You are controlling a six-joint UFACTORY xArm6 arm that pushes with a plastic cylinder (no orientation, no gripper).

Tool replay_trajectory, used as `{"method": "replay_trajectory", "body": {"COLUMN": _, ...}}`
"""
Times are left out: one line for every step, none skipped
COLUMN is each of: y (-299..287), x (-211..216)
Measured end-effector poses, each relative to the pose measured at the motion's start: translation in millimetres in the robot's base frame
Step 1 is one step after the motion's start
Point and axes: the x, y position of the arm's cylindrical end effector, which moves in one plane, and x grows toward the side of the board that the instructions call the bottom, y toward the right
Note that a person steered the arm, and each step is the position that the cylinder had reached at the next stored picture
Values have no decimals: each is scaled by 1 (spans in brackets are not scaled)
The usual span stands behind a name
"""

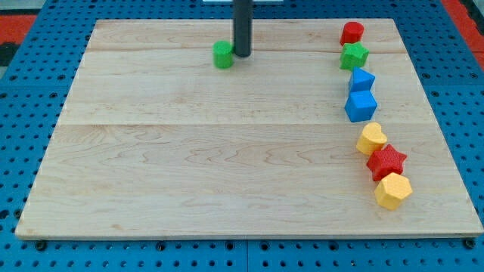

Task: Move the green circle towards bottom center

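Nearest camera: yellow hexagon (392,190), low on desk (189,174) at view's right; red star (386,160) touching it above.
Right-hand column, upward: yellow block (371,138), blue cube (361,106), blue block (361,79), green star (354,55), red block (352,32).
Task block: green circle (223,54), near view's top, left of centre, well apart from column.
My tip (242,55): just beside green circle on its right, apparently touching.
Pincer: none fitted; plain rod only, so no open or closed state to report.
Handling, judged: light, rigid, prone to roll off contact; best pushed from its top side, through centre, toward view's bottom.
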Motion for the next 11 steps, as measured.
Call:
{"method": "replay_trajectory", "body": {"y": 6, "x": 7}}
{"method": "replay_trajectory", "body": {"y": 22, "x": -36}}
{"method": "replay_trajectory", "body": {"y": -36, "x": -55}}
{"method": "replay_trajectory", "body": {"y": -54, "x": 9}}
{"method": "replay_trajectory", "body": {"y": -41, "x": 47}}
{"method": "replay_trajectory", "body": {"y": -36, "x": 19}}
{"method": "replay_trajectory", "body": {"y": -12, "x": 40}}
{"method": "replay_trajectory", "body": {"y": -33, "x": 101}}
{"method": "replay_trajectory", "body": {"y": -29, "x": 84}}
{"method": "replay_trajectory", "body": {"y": 7, "x": 89}}
{"method": "replay_trajectory", "body": {"y": 6, "x": 152}}
